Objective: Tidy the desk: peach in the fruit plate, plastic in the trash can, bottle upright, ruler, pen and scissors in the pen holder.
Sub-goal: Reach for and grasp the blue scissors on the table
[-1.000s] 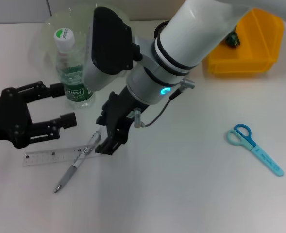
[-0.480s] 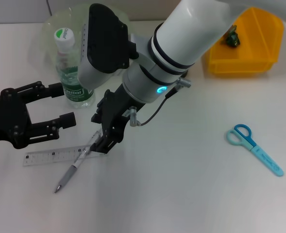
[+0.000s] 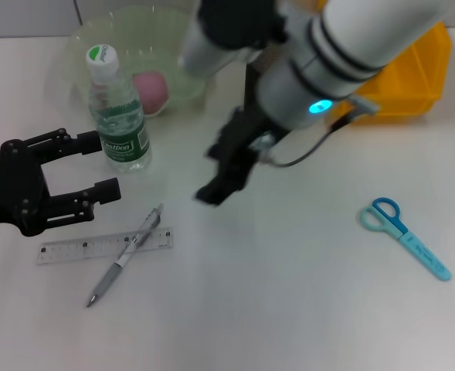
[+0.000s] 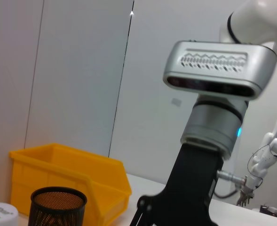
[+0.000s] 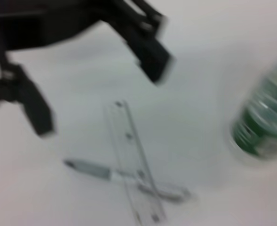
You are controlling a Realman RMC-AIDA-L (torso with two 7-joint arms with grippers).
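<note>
The right gripper [image 3: 225, 171] hangs above the table [image 3: 289, 294], its fingers blurred, so I cannot tell their spread; nothing shows between them. The left gripper [image 3: 88, 166] rests with fingers wide apart beside the upright bottle [image 3: 117, 116]. The ruler [image 3: 103, 246] lies flat below the left gripper, the pen [image 3: 125, 255] crossing it, both well apart from the right gripper's fingers.

Colours on my desk feed: mostly white, black and yellow.

I see a black left gripper [image 3: 76, 171] and a black right gripper [image 3: 225, 170] on a white-and-silver arm with a cyan light. The bottle [image 3: 117, 116] is clear with a green label and white-green cap; the peach [image 3: 151, 89] is pink in a pale green plate [image 3: 96, 35]. The bin [image 3: 412, 85] is yellow, the scissors [image 3: 403, 236] light blue, the ruler [image 3: 80, 247] clear, the pen [image 3: 123, 257] silver-grey, the mesh holder [image 4: 57, 207] black.
</note>
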